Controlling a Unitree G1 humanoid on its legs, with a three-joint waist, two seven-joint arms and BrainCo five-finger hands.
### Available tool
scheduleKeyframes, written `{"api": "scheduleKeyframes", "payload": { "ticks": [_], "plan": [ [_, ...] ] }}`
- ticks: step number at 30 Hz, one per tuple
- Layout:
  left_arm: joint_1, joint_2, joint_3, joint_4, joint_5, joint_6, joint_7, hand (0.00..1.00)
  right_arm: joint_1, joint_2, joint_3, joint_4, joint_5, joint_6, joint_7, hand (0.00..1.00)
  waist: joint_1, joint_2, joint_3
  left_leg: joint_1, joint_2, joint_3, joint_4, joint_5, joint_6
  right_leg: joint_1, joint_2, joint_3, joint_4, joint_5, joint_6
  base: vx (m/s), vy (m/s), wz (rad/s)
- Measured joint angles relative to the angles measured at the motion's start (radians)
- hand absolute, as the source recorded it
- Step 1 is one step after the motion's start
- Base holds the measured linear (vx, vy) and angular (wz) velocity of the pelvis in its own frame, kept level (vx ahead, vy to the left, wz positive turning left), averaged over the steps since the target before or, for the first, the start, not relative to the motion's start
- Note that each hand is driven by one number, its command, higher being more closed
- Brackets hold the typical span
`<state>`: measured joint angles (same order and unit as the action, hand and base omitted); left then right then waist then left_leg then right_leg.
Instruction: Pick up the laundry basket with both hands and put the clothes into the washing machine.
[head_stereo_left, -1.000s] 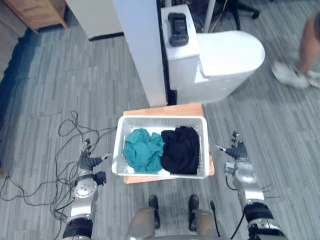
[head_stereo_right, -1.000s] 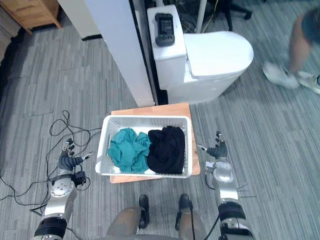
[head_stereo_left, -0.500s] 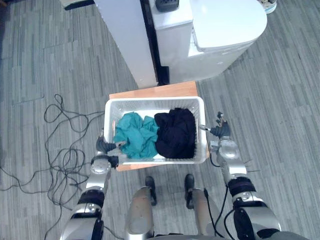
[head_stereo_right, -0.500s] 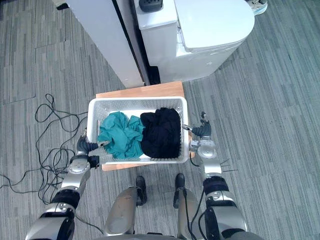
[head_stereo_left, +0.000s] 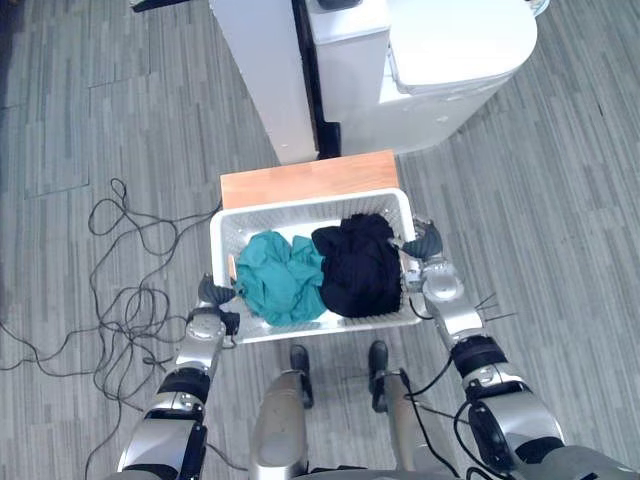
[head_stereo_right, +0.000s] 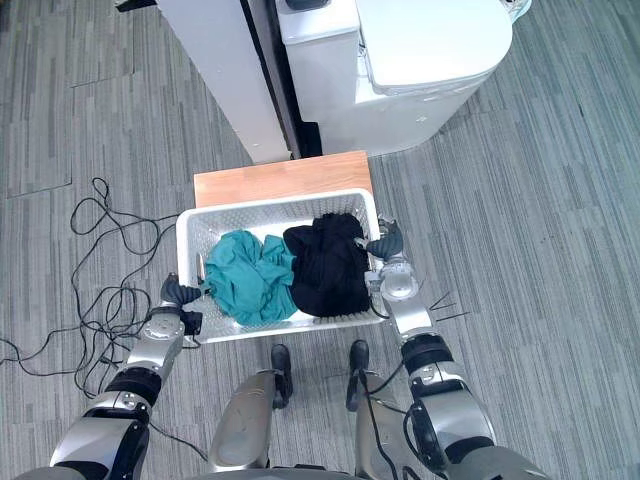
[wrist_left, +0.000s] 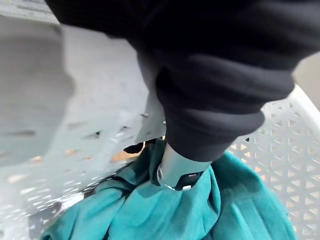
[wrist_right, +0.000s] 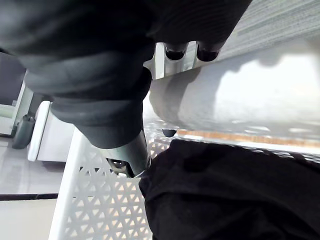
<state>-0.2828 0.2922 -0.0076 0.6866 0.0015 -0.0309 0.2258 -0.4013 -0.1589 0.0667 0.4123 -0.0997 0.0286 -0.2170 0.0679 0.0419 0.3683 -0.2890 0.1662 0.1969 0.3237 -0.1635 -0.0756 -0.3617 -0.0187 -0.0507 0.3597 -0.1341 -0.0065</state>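
Because the laundry basket (head_stereo_left: 310, 206) needs an even two-sided lift, the left hand (head_stereo_left: 213, 293) and right hand (head_stereo_left: 425, 243) each pinch a short-side rim, thumb inside, fingers probably outside; it overhangs the wooden surface (head_stereo_left: 305, 178), clothes (head_stereo_left: 282, 280) aboard.

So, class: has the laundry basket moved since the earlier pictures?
Yes. Against the wooden stand, the laundry basket has come toward the robot, baring more of the stand's far side.
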Motion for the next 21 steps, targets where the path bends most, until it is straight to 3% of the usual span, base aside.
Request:
{"api": "scheduleKeyframes", "payload": {
  "ticks": [5,9,11,15,17,18,19,20,21],
  "plan": [
    [0.2,-0.027,0.0,-0.303,-0.051,-0.002,0.016,1.0,0.216,0.012,-0.037,-0.244,0.009,-0.017,-0.002,1.0,-0.01,-0.009,-0.013,0.071,-0.012,0.0,-0.041,0.01,-0.002,0.071,0.007,0.012,-0.049,0.015,0.003,-0.01,0.01,-0.04],
    [0.313,-0.058,-0.002,-0.409,-0.087,-0.002,0.017,1.0,0.303,0.041,-0.064,-0.322,0.014,-0.029,0.004,1.0,-0.035,-0.024,-0.053,0.1,-0.01,0.016,-0.064,0.01,-0.002,0.101,0.022,0.049,-0.113,0.052,0.008,0.0,0.029,-0.29],
    [0.393,-0.088,-0.013,-0.475,-0.127,-0.002,0.016,1.0,0.374,0.045,-0.071,-0.376,0.019,-0.057,0.008,1.0,-0.058,-0.032,-0.08,0.15,-0.011,0.065,-0.082,0.011,0.0,0.133,0.034,0.108,-0.159,0.087,0.019,0.0,0.073,-0.66],
    [0.434,-0.1,-0.025,-0.578,-0.14,-0.002,0.015,1.0,0.44,0.059,-0.11,-0.459,0.02,-0.071,0.028,1.0,-0.074,-0.042,-0.088,0.2,-0.008,0.152,-0.086,-0.015,0.017,0.139,0.057,0.219,-0.201,0.134,0.042,-0.05,0.054,-1.04],
    [0.438,-0.102,-0.025,-0.614,-0.149,-0.002,0.015,1.0,0.464,0.072,-0.129,-0.492,0.039,-0.092,0.041,1.0,-0.108,-0.044,-0.091,0.229,-0.001,0.25,-0.066,-0.043,0.025,0.147,0.068,0.279,-0.261,0.195,0.063,-0.1,0.072,-1.24],
    [0.439,-0.102,-0.025,-0.617,-0.149,-0.002,0.015,1.0,0.469,0.077,-0.132,-0.499,0.041,-0.093,0.045,1.0,-0.111,-0.047,-0.093,0.243,0.006,0.288,-0.061,-0.051,0.028,0.146,0.067,0.264,-0.294,0.213,0.061,-0.13,0.045,-1.68],
    [0.439,-0.108,-0.024,-0.62,-0.152,-0.002,0.015,1.0,0.474,0.08,-0.135,-0.504,0.052,-0.099,0.046,1.0,-0.112,-0.044,-0.099,0.271,0.025,0.374,-0.065,-0.059,0.034,0.155,0.047,0.183,-0.334,0.175,0.016,-0.1,0.027,-1.93],
    [0.44,-0.11,-0.022,-0.627,-0.16,-0.002,0.015,1.0,0.479,0.088,-0.141,-0.503,0.061,-0.101,0.046,1.0,-0.114,-0.04,-0.104,0.293,0.048,0.458,-0.071,-0.063,0.032,0.132,0.013,0.0,-0.303,0.155,-0.021,-0.07,0.024,-1.96],
    [0.44,-0.109,-0.021,-0.631,-0.161,-0.002,0.015,1.0,0.479,0.095,-0.143,-0.501,0.064,-0.101,0.047,1.0,-0.114,-0.044,-0.107,0.307,0.055,0.5,-0.072,-0.067,0.027,0.121,-0.006,-0.096,-0.278,0.148,-0.031,0.0,-0.025,-2.0]
  ]
}}
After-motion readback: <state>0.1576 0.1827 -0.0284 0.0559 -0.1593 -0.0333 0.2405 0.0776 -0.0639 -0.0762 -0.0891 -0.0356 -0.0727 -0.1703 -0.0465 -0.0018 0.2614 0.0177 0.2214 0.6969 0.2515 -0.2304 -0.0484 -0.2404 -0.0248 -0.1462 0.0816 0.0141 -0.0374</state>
